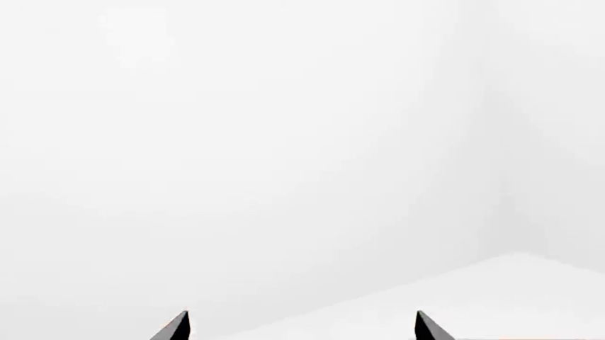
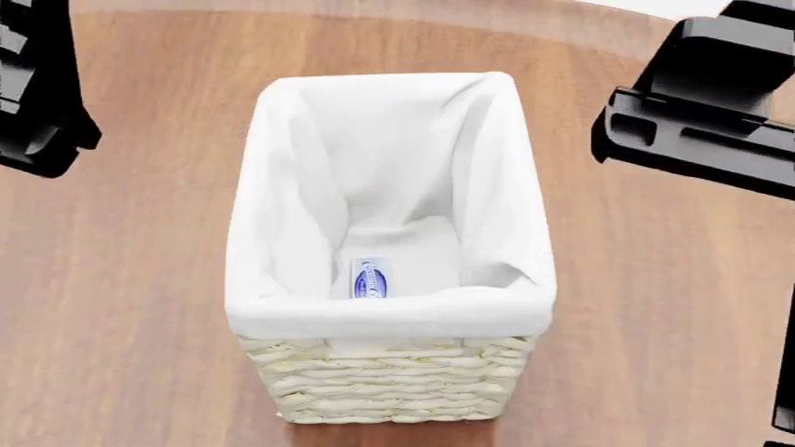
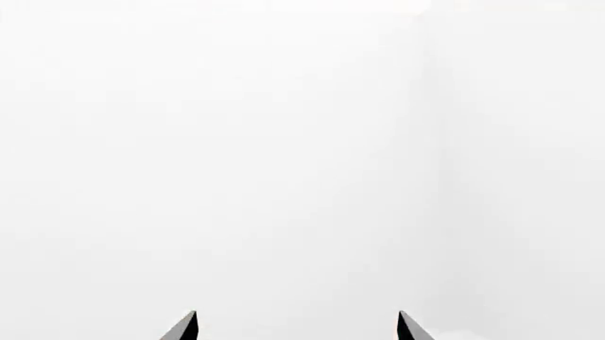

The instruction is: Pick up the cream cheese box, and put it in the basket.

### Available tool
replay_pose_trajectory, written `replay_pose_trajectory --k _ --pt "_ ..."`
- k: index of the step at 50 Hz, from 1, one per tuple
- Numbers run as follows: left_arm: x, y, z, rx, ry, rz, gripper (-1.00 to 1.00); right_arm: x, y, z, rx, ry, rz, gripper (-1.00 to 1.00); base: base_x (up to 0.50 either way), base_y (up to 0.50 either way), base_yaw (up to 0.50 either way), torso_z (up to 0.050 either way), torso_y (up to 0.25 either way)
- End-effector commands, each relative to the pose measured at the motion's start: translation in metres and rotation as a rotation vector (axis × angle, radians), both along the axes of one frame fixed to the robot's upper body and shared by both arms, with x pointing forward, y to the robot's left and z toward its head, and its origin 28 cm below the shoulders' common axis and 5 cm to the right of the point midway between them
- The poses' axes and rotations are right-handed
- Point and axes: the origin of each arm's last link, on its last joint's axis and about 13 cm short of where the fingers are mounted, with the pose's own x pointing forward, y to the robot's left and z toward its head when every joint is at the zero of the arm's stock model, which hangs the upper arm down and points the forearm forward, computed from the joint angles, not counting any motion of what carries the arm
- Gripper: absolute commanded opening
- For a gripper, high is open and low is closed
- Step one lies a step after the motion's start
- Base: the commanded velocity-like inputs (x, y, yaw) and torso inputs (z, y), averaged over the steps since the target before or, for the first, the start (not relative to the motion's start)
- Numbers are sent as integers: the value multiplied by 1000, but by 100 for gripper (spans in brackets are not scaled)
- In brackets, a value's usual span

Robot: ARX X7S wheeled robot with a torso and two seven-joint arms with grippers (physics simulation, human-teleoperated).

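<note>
Head view: the wooden table (image 2: 112,307) fills the frame. At its centre stands the basket (image 2: 391,391), upright, with woven cream walls and a white cloth liner (image 2: 286,186) folded over the rim. Parts of the two black arms appear at the upper corners, the left arm (image 2: 37,84) and the right arm (image 2: 702,102), both well apart from the basket. Neither gripper's fingertips are visible here.

The cream cheese box (image 2: 370,277) lies inside the basket, on the liner at the bottom, near the wall closest to the camera. Its blue oval logo faces up; finer print is too small to read.

Left wrist view: only white walls and a pale floor corner are shown. The left gripper (image 1: 302,327) shows two dark fingertips (image 1: 175,327) set wide apart, with nothing between them.

Right wrist view: a plain white background. The right gripper (image 3: 297,327) likewise shows its fingertips (image 3: 184,327) spread apart and empty. Neither wrist view shows the table, basket or box.
</note>
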Motion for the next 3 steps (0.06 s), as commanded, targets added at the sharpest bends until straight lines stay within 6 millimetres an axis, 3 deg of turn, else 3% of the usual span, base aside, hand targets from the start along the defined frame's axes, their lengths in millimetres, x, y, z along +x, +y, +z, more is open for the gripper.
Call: replay_pose_trajectory --k 1,3 --pt "-25 -3 -1 -30 -80 -9 100 -37 4 23 -70 -129 -26 100 0 0 0 0 0" --pt "-25 -3 -2 -31 -88 -12 100 -37 6 23 -77 -132 -21 100 0 0 0 0 0"
